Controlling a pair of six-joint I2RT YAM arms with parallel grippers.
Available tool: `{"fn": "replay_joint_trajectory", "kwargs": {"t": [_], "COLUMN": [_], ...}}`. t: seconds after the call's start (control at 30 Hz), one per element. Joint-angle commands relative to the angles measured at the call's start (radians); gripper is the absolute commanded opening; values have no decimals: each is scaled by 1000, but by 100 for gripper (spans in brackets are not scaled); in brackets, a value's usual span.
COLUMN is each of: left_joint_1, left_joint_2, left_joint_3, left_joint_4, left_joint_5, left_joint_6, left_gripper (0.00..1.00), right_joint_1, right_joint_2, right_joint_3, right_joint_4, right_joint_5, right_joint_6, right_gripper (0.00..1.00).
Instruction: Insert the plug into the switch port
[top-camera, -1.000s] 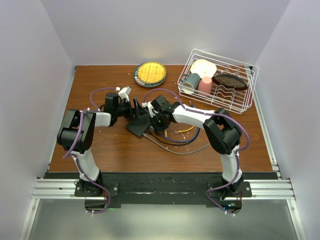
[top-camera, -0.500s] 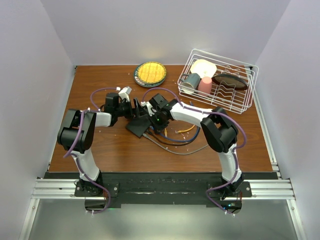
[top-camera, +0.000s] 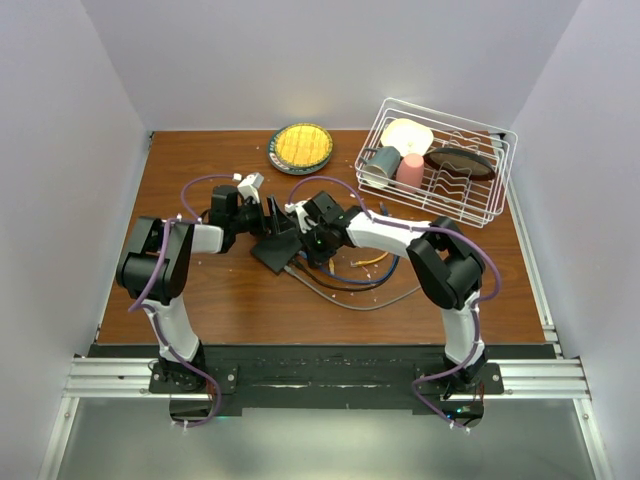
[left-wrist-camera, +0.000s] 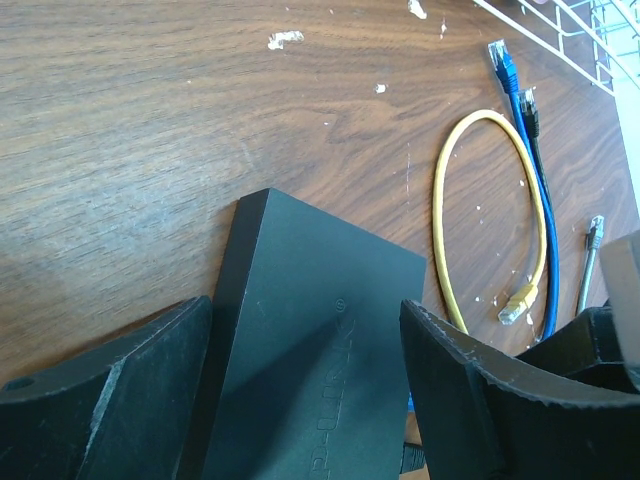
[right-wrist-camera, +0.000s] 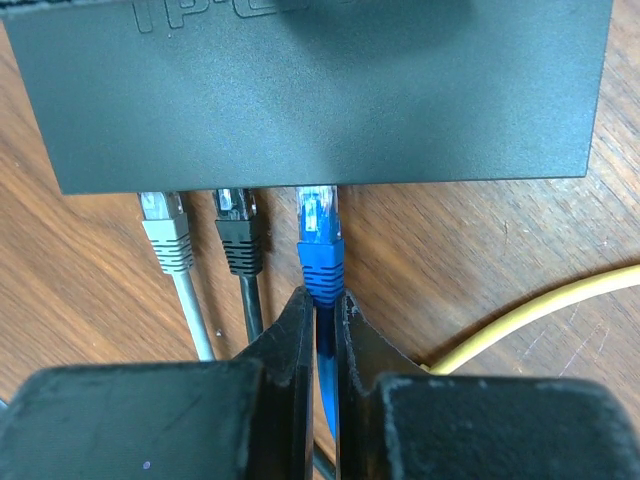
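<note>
The flat black switch (right-wrist-camera: 320, 100) lies mid-table (top-camera: 272, 252). Along its near edge a grey plug (right-wrist-camera: 163, 225) and a black plug (right-wrist-camera: 238, 225) sit in sockets. Beside them a blue plug (right-wrist-camera: 320, 225) has its clear tip at the switch port (right-wrist-camera: 318, 190), partly under the box's edge. My right gripper (right-wrist-camera: 322, 297) is shut on the blue plug's boot and cable, just behind the plug. My left gripper (left-wrist-camera: 305, 308) straddles the switch (left-wrist-camera: 320, 340) across its width, with a finger against each long side.
A loose yellow cable (left-wrist-camera: 445, 200), a blue cable (left-wrist-camera: 540, 200) and a grey plug (left-wrist-camera: 593, 235) lie right of the switch. More cables (top-camera: 360, 285) trail toward the front. A white dish rack (top-camera: 440, 160) stands at the back right. A round yellow-centred plate (top-camera: 300, 147) is behind.
The right arm has shifted slightly beside the switch while holding the blue plug. The left arm and the switch have stayed in place.
</note>
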Motion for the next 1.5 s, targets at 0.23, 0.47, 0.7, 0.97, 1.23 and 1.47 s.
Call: {"fn": "replay_joint_trajectory", "kwargs": {"t": [0.23,0.47,0.7,0.97,1.23,1.47], "left_joint_1": [-28,-37,-40,-40,-40,-42], "left_joint_2": [22,23,5,-24,-21,-33], "left_joint_3": [-21,-24,-27,-30,-47,-81], "left_joint_4": [28,31,-50,-136,-113,-101], "left_joint_5": [102,125,123,43,75,85], "left_joint_6": [-6,-11,-16,-13,-31,-43], "left_gripper": [79,76,74,73,73,72], "right_joint_1": [-4,-3,-1,5,45,60], "right_joint_2": [7,50,60,18,-15,-72], "right_joint_3": [-89,-109,-75,-136,-219,-347], "right_joint_4": [249,314,230,259,401,634], "right_joint_5": [54,22,84,170,195,255], "right_joint_6": [56,96,147,216,260,343], "right_gripper": [0,0,0,0,0,0]}}
